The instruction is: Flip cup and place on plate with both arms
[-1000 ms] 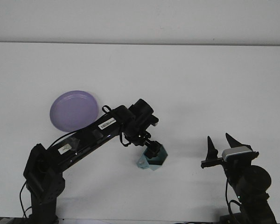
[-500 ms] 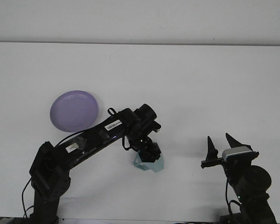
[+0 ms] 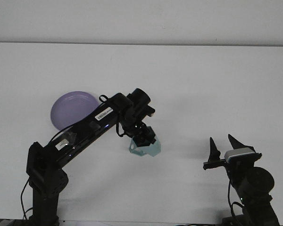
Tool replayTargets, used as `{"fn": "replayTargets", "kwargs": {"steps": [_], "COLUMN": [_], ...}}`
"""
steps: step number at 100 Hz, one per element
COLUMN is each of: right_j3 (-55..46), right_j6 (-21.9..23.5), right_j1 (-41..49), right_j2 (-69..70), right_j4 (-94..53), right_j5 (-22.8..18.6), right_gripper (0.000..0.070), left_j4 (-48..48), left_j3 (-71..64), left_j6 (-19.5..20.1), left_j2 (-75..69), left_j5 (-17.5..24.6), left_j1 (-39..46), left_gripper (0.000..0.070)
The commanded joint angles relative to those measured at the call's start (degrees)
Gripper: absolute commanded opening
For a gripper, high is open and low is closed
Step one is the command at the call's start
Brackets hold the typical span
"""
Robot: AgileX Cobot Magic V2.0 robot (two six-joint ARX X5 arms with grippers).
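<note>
Cup [image 3: 145,148], pale teal, is held in the left gripper [image 3: 143,138] near the middle of the white table [image 3: 188,84], a little toward 7 o'clock from the centre. It is tilted, with a faceted side turned toward the camera; whether its mouth points up or down cannot be told. The gripper's dark fingers [image 3: 142,135] are pinched on the cup's upper part, so that part is hidden. Whether the cup touches the table or hangs just over it cannot be told.

The plate [image 3: 71,109], round and lilac, is lying flat at 10 o'clock from the cup, well apart from it. Its lower right edge is crossed by the black left arm [image 3: 85,132], which is stretched from its base at the 7 o'clock corner up toward the cup. A white label is seen on the arm near the wrist.

The right gripper [image 3: 222,148] is parked at 4 o'clock from the cup, well apart from it. Its 2 black fingers are spread wide and pointed nearly level, toward the far side of the table, with nothing between them.
</note>
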Motion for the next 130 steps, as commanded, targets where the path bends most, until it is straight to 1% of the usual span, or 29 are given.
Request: {"fn": "replayTargets", "kwargs": {"steps": [1, 11, 24, 42, 54, 62, 69, 77, 80, 108, 130], "right_j3": [0.3, 0.3, 0.3, 0.3, 0.3, 0.3, 0.3, 0.3, 0.3, 0.3, 0.3], "right_j6": [0.7, 0.7, 0.7, 0.7, 0.7, 0.7, 0.7, 0.7, 0.7, 0.7, 0.6], "right_j1": [0.0, 0.0, 0.0, 0.0, 0.0, 0.0, 0.0, 0.0, 0.0, 0.0, 0.0], "right_j2": [0.1, 0.1, 0.1, 0.1, 0.1, 0.1, 0.1, 0.1, 0.1, 0.1, 0.1], "right_j4": [0.7, 0.7, 0.7, 0.7, 0.7, 0.7, 0.7, 0.6, 0.6, 0.2, 0.2], "right_j5": [0.1, 0.1, 0.1, 0.1, 0.1, 0.1, 0.1, 0.1, 0.1, 0.1, 0.1], "right_gripper": [0.0414, 0.0414, 0.0414, 0.0414, 0.0414, 0.0414, 0.0414, 0.0414, 0.0414, 0.0414, 0.0414], "left_j4": [-2.2, -5.0, -6.5, -6.7, -6.4, -6.7, -6.6, -6.6, -6.6, -6.4, -6.5], "left_j3": [3.6, 6.9, 7.9, 7.9, 7.9, 7.9, 7.8, 7.8, 7.8, 7.8, 7.8], "left_j6": [1.4, 1.9, 2.2, 2.4, 2.6, 4.2, 4.6, 4.9, 4.9, 4.9, 5.0], "left_j2": [-0.2, -1.6, -4.0, -5.2, -4.8, -4.3, -3.7, -2.3, -1.6, 6.1, 7.7], "left_j5": [-0.6, -1.3, -4.0, -4.4, -7.9, -8.6, -9.2, -13.3, -14.0, -14.3, -14.3], "left_j1": [2.0, 6.9, 14.7, 26.0, 31.3, 33.9, 35.8, 37.3, 37.8, 40.6, 40.7], "left_gripper": [0.0013, 0.0013, 0.0013, 0.0013, 0.0013, 0.0013, 0.0013, 0.0013, 0.0013, 0.0013, 0.0013]}}
